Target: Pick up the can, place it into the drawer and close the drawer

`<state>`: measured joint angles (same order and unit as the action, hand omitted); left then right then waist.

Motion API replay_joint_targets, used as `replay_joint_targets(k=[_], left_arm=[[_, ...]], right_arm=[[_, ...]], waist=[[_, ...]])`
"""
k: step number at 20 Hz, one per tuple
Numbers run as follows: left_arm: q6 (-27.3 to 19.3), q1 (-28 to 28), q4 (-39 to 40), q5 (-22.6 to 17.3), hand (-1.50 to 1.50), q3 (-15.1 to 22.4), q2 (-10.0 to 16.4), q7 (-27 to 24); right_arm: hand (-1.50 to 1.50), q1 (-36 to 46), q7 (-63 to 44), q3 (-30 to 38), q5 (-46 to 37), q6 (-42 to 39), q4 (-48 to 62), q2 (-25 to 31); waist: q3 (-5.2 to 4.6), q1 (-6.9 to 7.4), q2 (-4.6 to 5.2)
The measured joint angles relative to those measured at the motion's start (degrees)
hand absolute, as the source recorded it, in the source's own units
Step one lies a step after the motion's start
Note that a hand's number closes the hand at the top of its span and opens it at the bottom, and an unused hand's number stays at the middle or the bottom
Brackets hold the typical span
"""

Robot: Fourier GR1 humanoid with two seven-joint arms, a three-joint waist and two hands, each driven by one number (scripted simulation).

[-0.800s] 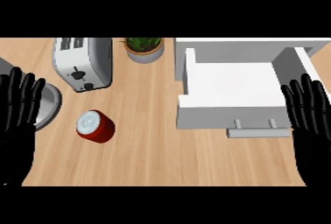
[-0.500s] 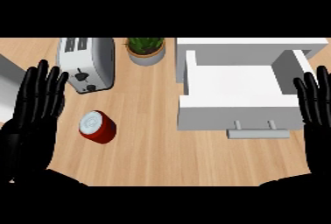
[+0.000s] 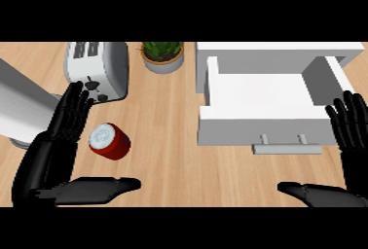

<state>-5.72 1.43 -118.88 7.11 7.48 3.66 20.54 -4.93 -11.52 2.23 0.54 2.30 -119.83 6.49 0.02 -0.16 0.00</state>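
Note:
A red can (image 3: 110,141) with a white lid lies on the wooden counter, left of centre. My left hand (image 3: 52,151) stands open just left of it, fingers straight and pointing away, thumb stretched out below the can; it does not touch the can. The white drawer (image 3: 259,120) is pulled open at the right, its inside bare and its handle (image 3: 288,148) facing me. My right hand (image 3: 352,141) is open at the right edge, beside the drawer's front corner.
A silver toaster (image 3: 98,69) stands behind the can at the upper left. A potted plant (image 3: 163,56) sits between the toaster and the white cabinet (image 3: 280,51). A grey metal object (image 3: 20,109) lies at the left edge.
My left hand has moved right and forward, closing on the can from the left, with its thumb now spread beneath it. The right hand has shifted slightly inward. The can has not moved.

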Motion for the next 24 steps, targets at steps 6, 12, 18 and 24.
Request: replay_joint_targets(k=[6,12,18,24], left_arm=[[-0.51,-1.91,-2.61,0.77,-1.50,0.45,-1.02,2.97],[-1.14,-3.26,-4.47,0.62,-1.50,-0.67,-1.60,5.15],[-0.90,-2.77,-1.47,-0.31,-1.50,-3.28,-1.53,3.53],[0.10,-1.16,5.95,-2.08,-1.50,-6.05,-1.39,-1.41]], right_arm=[[-1.50,-4.42,1.13,0.40,0.20,-1.48,-1.73,-0.89],[-1.50,-7.37,4.23,2.29,1.61,-4.13,-1.01,-1.05],[-1.50,-8.94,6.52,5.08,3.30,-7.02,-0.18,-0.61],[-1.50,-9.54,8.11,6.37,3.35,-8.62,0.78,-1.22]], waist=[[-0.02,0.05,-0.04],[-0.02,0.06,-0.05],[-0.02,0.03,-0.03],[-0.02,-0.01,-0.01]])
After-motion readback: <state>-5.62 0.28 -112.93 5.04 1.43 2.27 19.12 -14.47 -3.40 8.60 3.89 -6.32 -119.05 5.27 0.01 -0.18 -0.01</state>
